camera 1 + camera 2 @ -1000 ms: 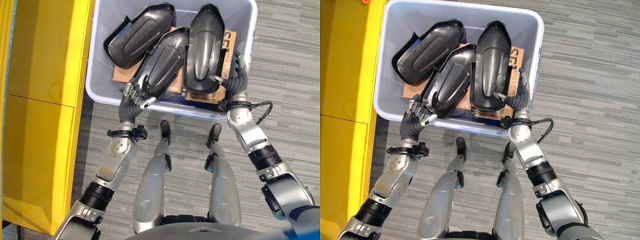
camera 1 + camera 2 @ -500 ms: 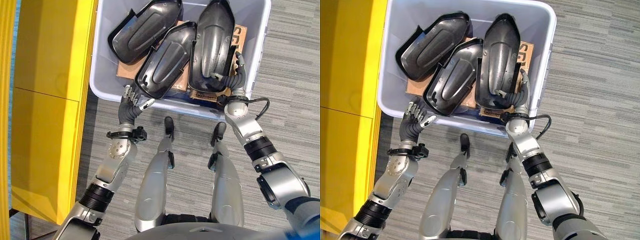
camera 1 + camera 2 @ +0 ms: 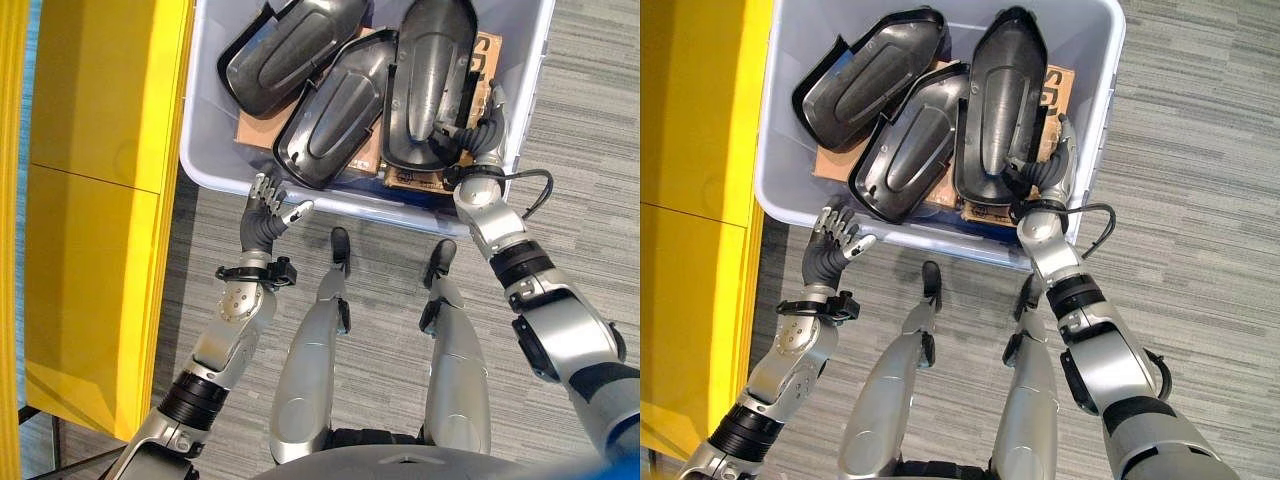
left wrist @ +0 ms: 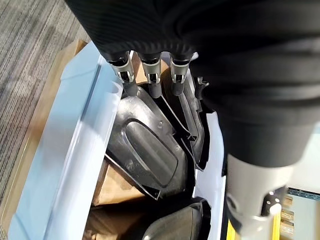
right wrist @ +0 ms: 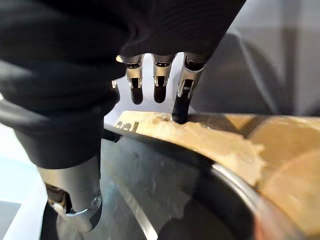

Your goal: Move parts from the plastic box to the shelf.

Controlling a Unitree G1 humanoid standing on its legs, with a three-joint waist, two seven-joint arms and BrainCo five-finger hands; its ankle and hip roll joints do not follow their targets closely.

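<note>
Risk sits mainly with the right hand (image 3: 478, 125): in the left eye view it reaches over the plastic box's (image 3: 200, 150) near wall at upper right, by the edge of the rightmost dark part (image 3: 430, 75). A one-sided hold on so long a shell could let it swing and catch the box rim or drag the neighbouring middle part (image 3: 335, 125). A third part (image 3: 285, 45) lies at the top, all three stacked over brown cardboard (image 3: 255, 130). The yellow shelf (image 3: 90, 200) fills the left side.

The right eye view shows the left hand (image 3: 832, 240) outside the box, below its near wall at lower left, fingers spread and touching nothing.

In the left wrist view, straight fingers (image 4: 152, 82) hover clear above a part.

In the right wrist view, fingers (image 5: 182, 97) hang loosely apart, one tip touching the cardboard beside the part's rim; nothing is clamped.
</note>
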